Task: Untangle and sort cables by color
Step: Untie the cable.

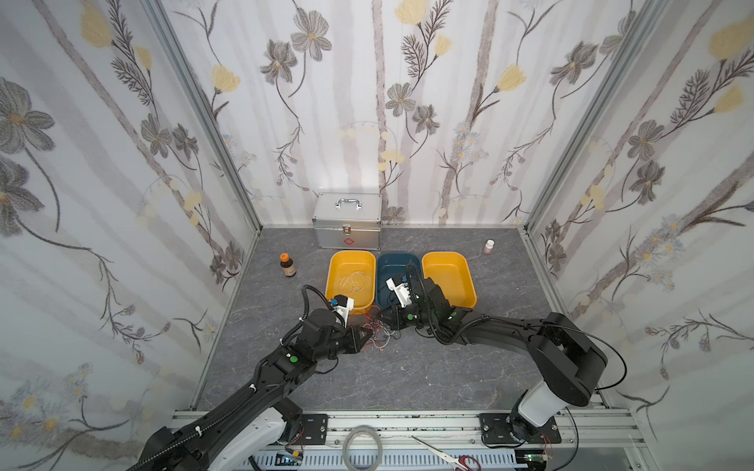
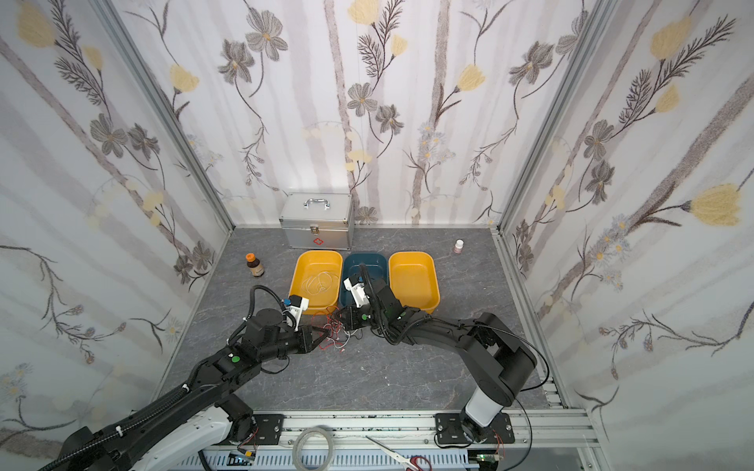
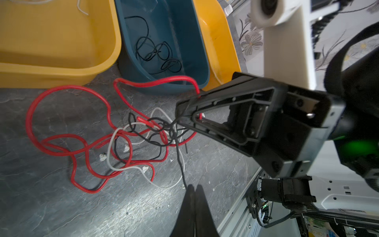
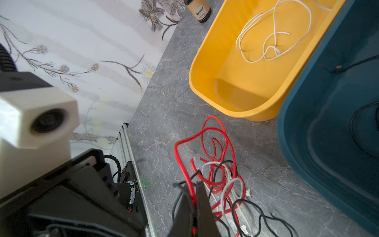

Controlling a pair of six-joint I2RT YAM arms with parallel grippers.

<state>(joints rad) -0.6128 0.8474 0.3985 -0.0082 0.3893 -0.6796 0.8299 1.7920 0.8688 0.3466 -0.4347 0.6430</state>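
Tangle (image 3: 143, 133) of red, black and white cables lies on the table (image 3: 61, 205) just in front of the bins, with a hand at work on it from either side. The left hand (image 3: 192, 187) has its jaws together, and a black cable (image 3: 180, 164) runs straight from the knot to its tips, so it seems pinched there. The right hand (image 3: 179, 120) is closed inside the knot itself. The left wrist view shows black strands leading into its tips, while the right wrist view shows a red cable (image 4: 191, 176) between its fingers (image 4: 205, 211), so I cannot tell which strand it truly grips. A white cable (image 4: 272, 41) already lies in the left yellow bin (image 4: 205, 92) and a black coil (image 3: 155, 51) in the blue bin (image 3: 164, 88). The right yellow bin (image 1: 446, 277) looks empty, presumably meant for red. The step in hand appears to be drawing a black strand free. Doing it well likely means one hand anchoring the knot low against the table while the other pulls slowly along the strand's own line, away from the crossing, not upward. A quick pull risks cinching loops around the red and white strands or dragging the whole bundle along. If tension rises with no slip, easing off and regripping nearer the crossing seems wiser.
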